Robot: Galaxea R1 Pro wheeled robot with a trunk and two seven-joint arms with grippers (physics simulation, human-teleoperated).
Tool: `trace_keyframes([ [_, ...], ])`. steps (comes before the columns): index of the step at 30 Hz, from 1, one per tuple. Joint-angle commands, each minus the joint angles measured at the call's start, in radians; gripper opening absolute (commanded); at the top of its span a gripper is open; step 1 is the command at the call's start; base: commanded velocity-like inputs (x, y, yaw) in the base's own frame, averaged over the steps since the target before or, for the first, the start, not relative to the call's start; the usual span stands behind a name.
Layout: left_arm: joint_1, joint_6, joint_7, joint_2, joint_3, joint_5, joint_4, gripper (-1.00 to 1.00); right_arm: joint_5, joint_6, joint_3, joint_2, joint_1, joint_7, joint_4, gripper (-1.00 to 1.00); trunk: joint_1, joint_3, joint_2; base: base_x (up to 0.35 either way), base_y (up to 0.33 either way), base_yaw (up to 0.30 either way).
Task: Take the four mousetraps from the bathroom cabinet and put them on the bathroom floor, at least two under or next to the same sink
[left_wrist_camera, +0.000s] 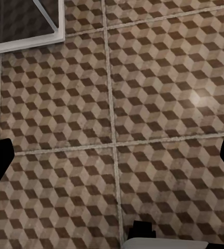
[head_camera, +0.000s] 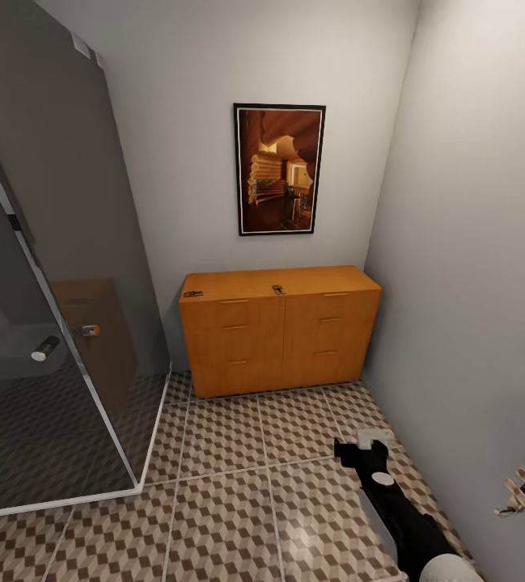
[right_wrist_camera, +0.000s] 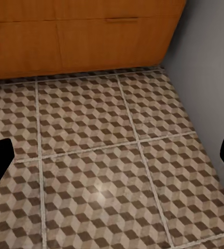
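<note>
Small bathroom corner. Walls (head_camera: 472,202) plain pale grey, meeting at right of back wall. Framed picture (head_camera: 279,169) hung on back wall: dark frame, warm orange-brown interior scene. Glass shower enclosure (head_camera: 60,267) at left, smoky panels, white base frame, chrome door knob (head_camera: 44,348). Floor (head_camera: 230,485) large square tiles, brown, beige, white cube print, pale grout lines; soft light glare on tiles in the wrist views. Orange-brown wood reflected in glass panel.

Open left claw (left_wrist_camera: 112,155) above bathroom floor (left_wrist_camera: 158,88).
</note>
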Motion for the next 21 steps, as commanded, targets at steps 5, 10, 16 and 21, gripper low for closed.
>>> trace_keyframes([
  [5, 0.011, 0.032, 0.005, 0.031, -0.006, -0.003, 0.006, 1.00, 0.007, 0.033, 0.008, -0.005, -0.001, -0.016, -0.065, 1.00, 0.001, -0.002, -0.002, 0.000, 0.000, 0.000],
  [10, 0.018, 0.040, 0.005, 0.040, -0.005, -0.004, 0.006, 1.00, 0.041, 0.083, 0.007, -0.004, -0.001, -0.025, -0.149, 1.00, 0.001, -0.002, -0.002, 0.000, 0.000, 0.000],
  [16, 0.019, 0.043, 0.004, 0.041, -0.006, -0.004, 0.006, 1.00, 0.072, 0.233, 0.006, 0.000, -0.001, -0.048, -0.287, 1.00, 0.001, -0.002, -0.002, 0.000, 0.000, 0.000],
  [21, 0.020, 0.043, 0.005, 0.041, -0.006, -0.004, 0.006, 1.00, 0.076, 0.305, 0.006, 0.010, -0.002, -0.055, -0.352, 1.00, 0.001, -0.002, -0.002, 0.000, 0.000, 0.000],
])
